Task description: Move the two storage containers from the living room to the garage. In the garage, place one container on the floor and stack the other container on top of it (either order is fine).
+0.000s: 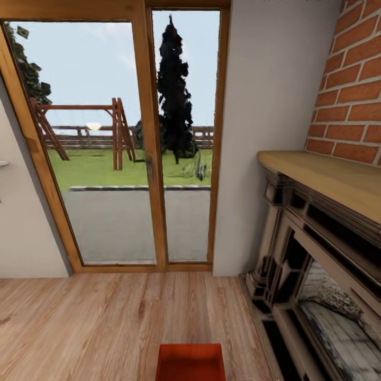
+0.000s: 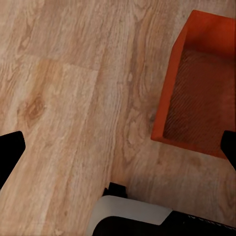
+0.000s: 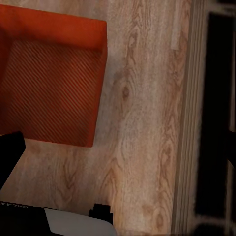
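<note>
Right below the robot, one red box (image 1: pixel 191 362) is sitting on the plank floor (image 1: pixel 95 323), open side up, nothing in it; its ribbed bottom is showing in both wrist views. Head cam is cutting it off at the lower edge, so just the far wall & part of the inside are showing there. It's lying centre-ish, w/ the fireplace (image 1: pixel 317 275) off to its right and bare boards to its left.

Left wrist cam is looking down at the boards, w/ the box (image 2: pixel 199 88) near one corner of that pic. Left gripper (image 2: pixel 118 150): one dark finger (image 2: pixel 10 152) at one edge, the other tip at the opposite edge, so the jaws are spread wide, nothing between them but floor. Neither finger is touching the box as far as I can tell, though one tip is just beside its near wall.

Right wrist cam is showing the same box (image 3: pixel 49 78) plus the dark base of the fireplace (image 3: pixel 216 118) running along the side. Right gripper (image 3: pixel 118 147): fingers (image 3: pixel 10 155) also wide apart, released, holding nothing.

Ahead, a wood-framed glass door (image 1: pixel 114 143) is looking out on grass, a swing set (image 1: pixel 84 132) & a dark tree (image 1: pixel 174 90). Brick wall (image 1: pixel 354 79) is rising above the mantel (image 1: pixel 328 177)
</note>
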{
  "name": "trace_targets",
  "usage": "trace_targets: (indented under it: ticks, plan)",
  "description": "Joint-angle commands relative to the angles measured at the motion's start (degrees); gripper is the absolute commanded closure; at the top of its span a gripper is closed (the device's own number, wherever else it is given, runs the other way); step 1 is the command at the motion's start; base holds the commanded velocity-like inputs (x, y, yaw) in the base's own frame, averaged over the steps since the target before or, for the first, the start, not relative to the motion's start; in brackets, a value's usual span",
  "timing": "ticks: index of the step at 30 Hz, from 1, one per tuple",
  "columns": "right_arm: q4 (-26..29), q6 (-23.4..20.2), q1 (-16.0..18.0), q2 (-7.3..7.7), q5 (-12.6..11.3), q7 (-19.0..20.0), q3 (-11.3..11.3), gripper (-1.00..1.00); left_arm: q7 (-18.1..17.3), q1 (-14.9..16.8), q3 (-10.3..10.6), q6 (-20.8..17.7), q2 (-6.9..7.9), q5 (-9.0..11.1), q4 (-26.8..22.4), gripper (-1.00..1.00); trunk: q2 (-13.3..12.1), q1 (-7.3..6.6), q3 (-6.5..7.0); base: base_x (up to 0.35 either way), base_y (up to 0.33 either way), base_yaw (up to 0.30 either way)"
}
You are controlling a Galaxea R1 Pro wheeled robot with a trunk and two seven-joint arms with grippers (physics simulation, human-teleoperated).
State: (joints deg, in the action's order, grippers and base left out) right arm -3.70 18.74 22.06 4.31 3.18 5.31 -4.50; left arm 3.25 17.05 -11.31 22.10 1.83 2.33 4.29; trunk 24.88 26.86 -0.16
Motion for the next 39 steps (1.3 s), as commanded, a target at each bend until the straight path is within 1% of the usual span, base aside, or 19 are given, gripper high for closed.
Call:
trace_targets:
  ticks: [1, 7, 30, 39]
  plan:
    - [-0.26, 0.39, 0.09, 0.00, 0.07, 0.00, -0.42, -1.00, 0.00, 0.08, -0.03, 0.40, 0.01, 0.22, 0.25, -1.00, 0.05, 0.02, 0.00, 0.001, 0.000, -0.207]
    - [-0.26, 0.42, 0.09, 0.00, 0.07, 0.02, -0.42, -1.00, 0.00, 0.07, -0.03, 0.40, 0.01, 0.22, 0.25, -1.00, 0.05, 0.02, 0.03, 0.000, 0.000, -0.065]
    - [-0.26, 0.42, 0.09, 0.00, 0.07, 0.03, -0.42, -1.00, 0.01, 0.08, -0.03, 0.40, 0.01, 0.22, 0.26, -1.00, 0.05, 0.02, 0.03, 0.000, 0.000, -0.002]
    - [-0.26, 0.42, 0.09, 0.00, 0.07, 0.05, -0.42, -1.00, 0.03, 0.06, -0.03, 0.40, 0.05, 0.22, 0.25, -1.00, 0.05, 0.02, 0.03, 0.141, 0.000, 0.000]
